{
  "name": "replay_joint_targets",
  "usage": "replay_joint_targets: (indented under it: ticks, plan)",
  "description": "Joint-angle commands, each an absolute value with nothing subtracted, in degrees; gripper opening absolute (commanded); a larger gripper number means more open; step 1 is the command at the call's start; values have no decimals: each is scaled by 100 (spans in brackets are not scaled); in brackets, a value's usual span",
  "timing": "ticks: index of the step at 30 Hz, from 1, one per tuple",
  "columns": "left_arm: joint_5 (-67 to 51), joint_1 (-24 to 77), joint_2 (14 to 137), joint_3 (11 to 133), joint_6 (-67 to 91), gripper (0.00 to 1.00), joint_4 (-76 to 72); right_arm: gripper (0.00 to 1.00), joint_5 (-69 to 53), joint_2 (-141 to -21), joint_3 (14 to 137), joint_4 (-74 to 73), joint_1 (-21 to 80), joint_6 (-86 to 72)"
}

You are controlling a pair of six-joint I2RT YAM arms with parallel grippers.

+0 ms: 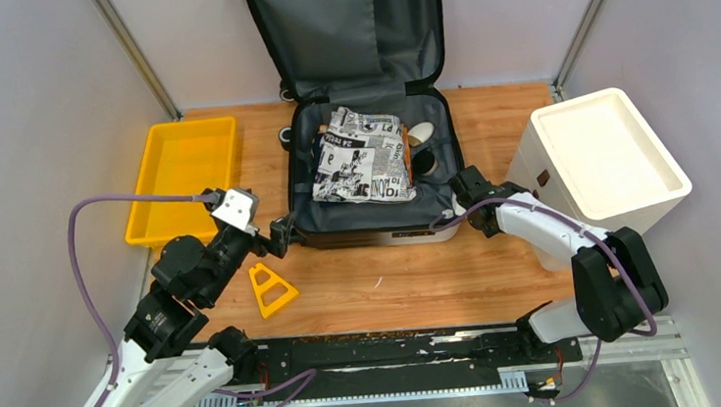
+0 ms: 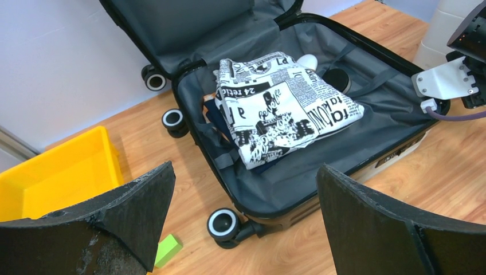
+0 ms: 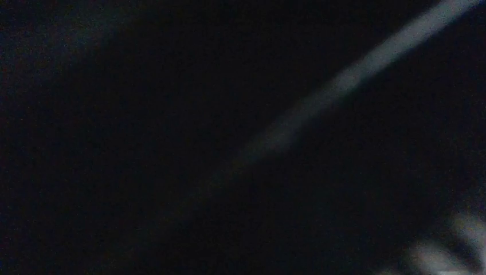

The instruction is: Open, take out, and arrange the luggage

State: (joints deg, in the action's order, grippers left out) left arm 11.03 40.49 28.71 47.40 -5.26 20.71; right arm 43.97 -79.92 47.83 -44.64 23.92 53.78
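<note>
The luggage (image 1: pixel 376 227) lies open at the back middle of the table, its lid (image 1: pixel 351 27) leaning on the wall, and it also shows in the left wrist view (image 2: pixel 298 177). A folded newspaper-print garment (image 1: pixel 360 156) (image 2: pixel 286 109) lies inside on dark clothing, beside a white item (image 1: pixel 419 134) and a black round item (image 1: pixel 424 163). My left gripper (image 1: pixel 281 235) (image 2: pixel 245 169) is open and empty at the case's front-left corner, above a wheel (image 2: pixel 223 224). My right gripper (image 1: pixel 461 183) is at the case's right front rim. Its wrist view is almost black, so its fingers are hidden.
A yellow tray (image 1: pixel 181 170) stands left of the case. A white bin (image 1: pixel 609 157) stands at the right. A yellow triangular piece (image 1: pixel 271 288) lies on the wood near my left arm, with a small green block (image 2: pixel 168 250) beside it.
</note>
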Motion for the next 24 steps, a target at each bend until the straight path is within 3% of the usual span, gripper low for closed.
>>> replay_joint_targets:
  ticks: [1, 5, 9, 13, 18, 24]
  plan:
    - [1031, 4061, 2802, 4799, -440, 100, 1881, 52, 4851, -7894, 4711, -4182, 2273, 5780]
    - [1028, 4061, 2756, 4792, -432, 100, 1870, 49, 4979, -7952, 4745, -4160, 2217, 5774]
    - [1013, 4062, 2729, 4794, -418, 100, 1861, 40, 5083, -7931, 4768, -4159, 2178, 5789]
    - [990, 4059, 2714, 4790, -409, 100, 1853, 25, 5096, -7887, 4756, -4157, 2146, 5818]
    - [978, 4061, 2692, 4790, -407, 100, 1854, 1, 5162, -7873, 4787, -4149, 2136, 5832]
    - [995, 4061, 2696, 4786, -404, 100, 1848, 0, 5018, -7820, 4880, -4144, 2309, 5776]
